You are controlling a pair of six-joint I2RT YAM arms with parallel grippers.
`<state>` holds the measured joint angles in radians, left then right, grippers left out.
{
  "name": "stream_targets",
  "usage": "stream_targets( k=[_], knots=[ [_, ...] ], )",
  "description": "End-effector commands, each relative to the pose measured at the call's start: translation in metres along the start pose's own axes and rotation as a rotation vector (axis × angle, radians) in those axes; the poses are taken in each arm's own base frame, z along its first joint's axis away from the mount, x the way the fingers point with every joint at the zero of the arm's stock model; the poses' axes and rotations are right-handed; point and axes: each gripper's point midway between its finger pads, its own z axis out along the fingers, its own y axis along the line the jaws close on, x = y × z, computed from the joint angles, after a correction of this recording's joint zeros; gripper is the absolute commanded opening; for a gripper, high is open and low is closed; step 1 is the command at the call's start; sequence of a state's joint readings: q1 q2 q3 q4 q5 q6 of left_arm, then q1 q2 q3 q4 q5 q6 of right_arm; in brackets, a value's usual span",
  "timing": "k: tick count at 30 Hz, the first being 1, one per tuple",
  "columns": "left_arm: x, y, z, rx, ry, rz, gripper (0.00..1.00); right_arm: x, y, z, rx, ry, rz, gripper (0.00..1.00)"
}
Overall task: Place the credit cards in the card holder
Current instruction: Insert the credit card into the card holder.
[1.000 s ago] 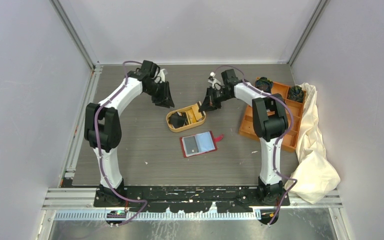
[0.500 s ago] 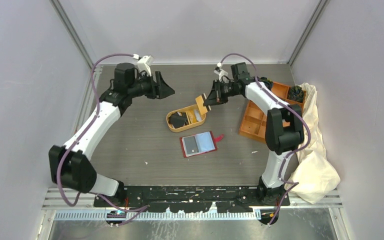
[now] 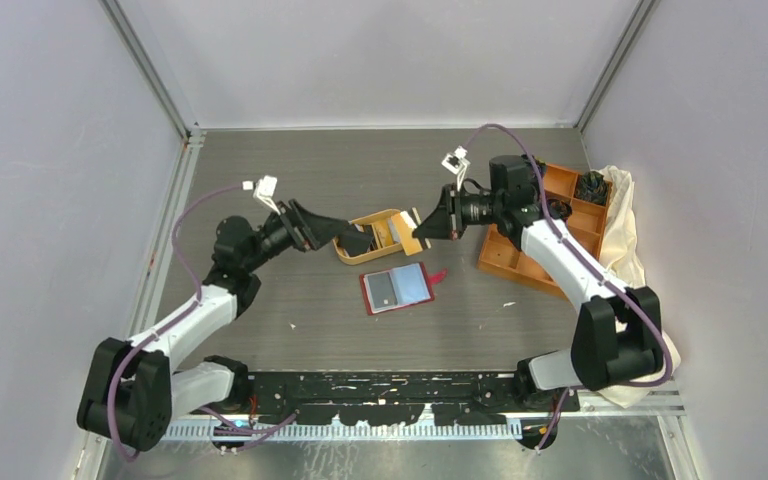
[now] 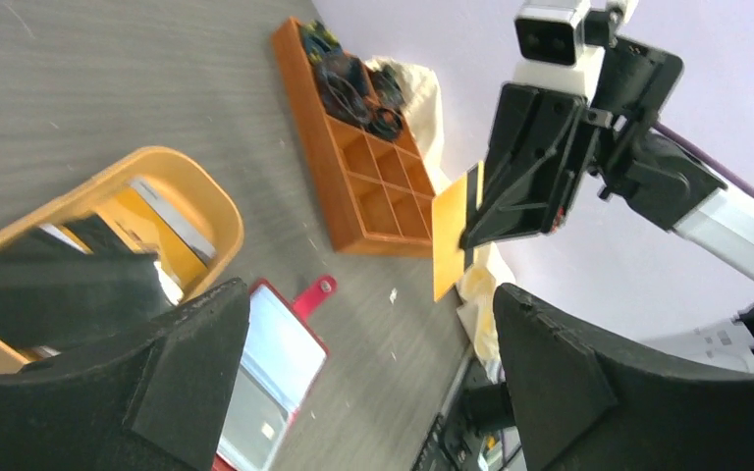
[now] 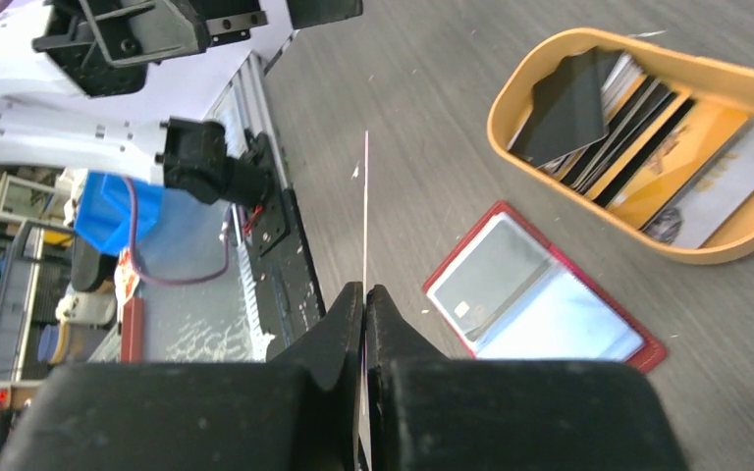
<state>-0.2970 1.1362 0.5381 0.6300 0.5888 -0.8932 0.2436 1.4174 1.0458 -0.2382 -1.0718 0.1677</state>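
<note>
The red card holder (image 3: 397, 288) lies open and flat in the middle of the table, with a dark card (image 5: 491, 280) in its left pocket. Behind it, an orange oval tray (image 3: 343, 251) holds several credit cards (image 5: 609, 108), in mixed colours. My right gripper (image 3: 428, 222) hovers beside the tray's right end, shut on a yellowish card (image 3: 406, 231). In the right wrist view that card (image 5: 365, 206) shows edge-on, sticking out past the gripper (image 5: 365, 289). My left gripper (image 3: 348, 236) hangs open and holds nothing over the tray's left end. In its wrist view the gripper (image 4: 371, 304) frames the card holder (image 4: 275, 348).
An orange compartment box (image 3: 535, 240) stands at the right, with black coiled bands (image 3: 590, 185) in its far cells. A cream cloth (image 3: 630, 300) is heaped against the right wall. White crumbs dot the table near the card holder.
My left arm swung up and over to the tray and its gripper opened wide. My right gripper lifted the yellowish card from the tray and drew nearer and to the right.
</note>
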Motion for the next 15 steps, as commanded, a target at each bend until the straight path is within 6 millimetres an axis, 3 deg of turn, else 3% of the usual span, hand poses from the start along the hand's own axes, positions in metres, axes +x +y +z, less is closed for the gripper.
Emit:
stream_targets(
  k=[1, 6, 15],
  knots=[
    [-0.001, -0.069, -0.021, 0.255, -0.114, 0.098, 0.92, 0.001, 0.035, -0.010, -0.124, -0.073, -0.177, 0.04],
    [0.059, -0.078, -0.037, 0.250, -0.121, 0.241, 0.92, 0.018, 0.053, -0.010, -0.192, -0.083, -0.252, 0.08],
    [0.122, -0.071, -0.045, 0.208, -0.087, 0.343, 0.90, 0.040, 0.062, 0.012, -0.267, 0.003, -0.236, 0.02]
  ],
)
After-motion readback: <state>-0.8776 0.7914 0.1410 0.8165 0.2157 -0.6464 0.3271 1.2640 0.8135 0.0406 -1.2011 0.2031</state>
